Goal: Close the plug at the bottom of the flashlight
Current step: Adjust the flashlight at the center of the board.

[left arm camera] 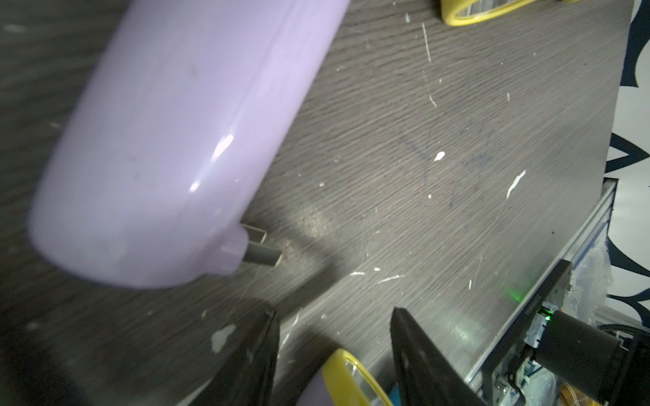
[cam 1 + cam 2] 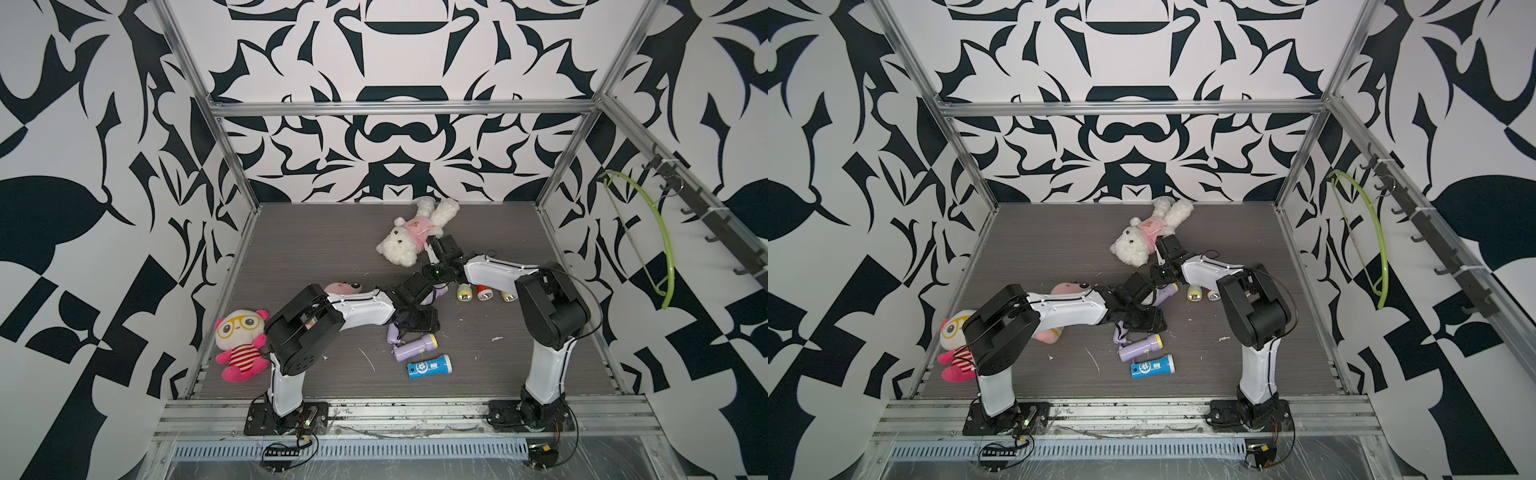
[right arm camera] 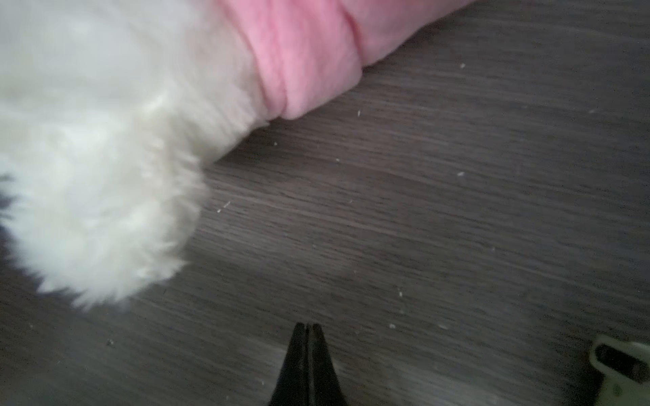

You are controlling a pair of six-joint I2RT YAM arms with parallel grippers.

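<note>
The left gripper (image 1: pixel 334 311) hangs over the table (image 1: pixel 457 147) with its two black fingers (image 1: pixel 415 351) standing apart and nothing clamped between them. The yellow-rimmed head of a second lavender flashlight (image 1: pixel 346 374) shows in the gap, lying lower down. Just past the fingers, filling the near part of the left wrist view, is the lavender flashlight (image 1: pixel 169 140) that matters. Two metal plug prongs (image 1: pixel 262 251) stand straight out of its rounded bottom end, so the plug is open. In a top view it looks to be the lavender flashlight (image 2: pixel 437 296) lying between the two arms, partly under the left wrist, though I cannot be sure of the match. The right gripper (image 3: pixel 308 330) is pressed shut on nothing. It is away from the job, its tips over bare table beside the white teddy bear in a pink dress (image 3: pixel 105 158).

My reading is that the approach is in hand and the fold itself is not yet begun. Next, the left fingers need to come round to the prongs and push them back flat into the base. The smooth round casing will likely slide or roll under that push, so the idle right gripper ought to brace the body first
</note>
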